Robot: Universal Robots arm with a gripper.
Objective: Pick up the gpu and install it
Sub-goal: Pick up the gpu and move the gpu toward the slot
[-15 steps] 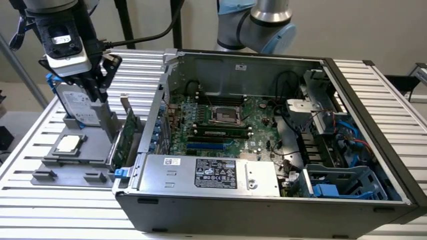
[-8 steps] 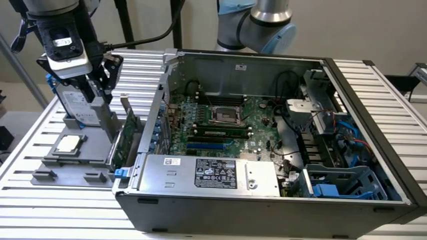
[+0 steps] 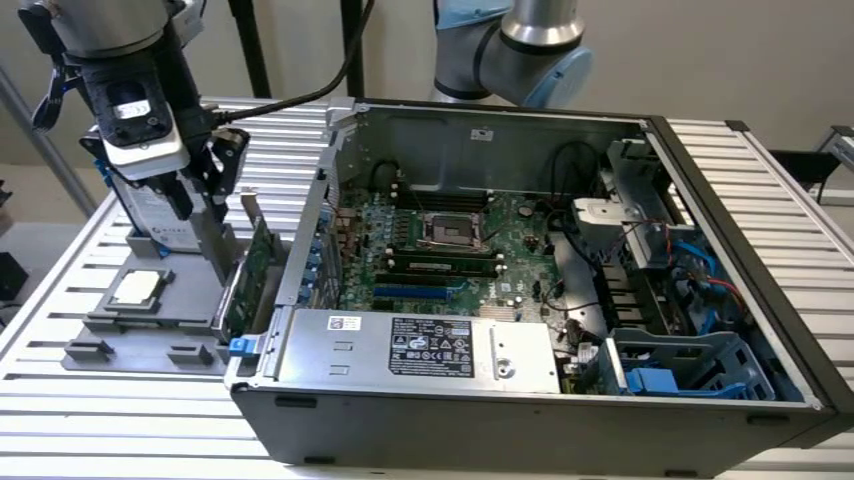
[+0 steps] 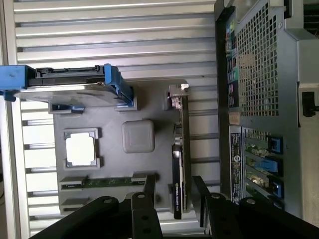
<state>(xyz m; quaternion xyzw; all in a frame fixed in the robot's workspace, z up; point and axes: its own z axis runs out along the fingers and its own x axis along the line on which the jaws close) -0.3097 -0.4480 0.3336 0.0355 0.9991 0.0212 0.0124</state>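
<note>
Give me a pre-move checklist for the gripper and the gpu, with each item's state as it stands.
1. The gripper is open: ok, its fingers stand apart.
2. The gripper is lined up with the gpu: ok, the card's edge lies between the fingers.
3. The gpu is gripped: not ok, a gap shows on each side of the card.
4. The gpu stands on edge in the gray holder: ok.
5. The computer case is open, with the motherboard exposed: ok.
6. The expansion slots are free of cables: cannot tell.
</note>
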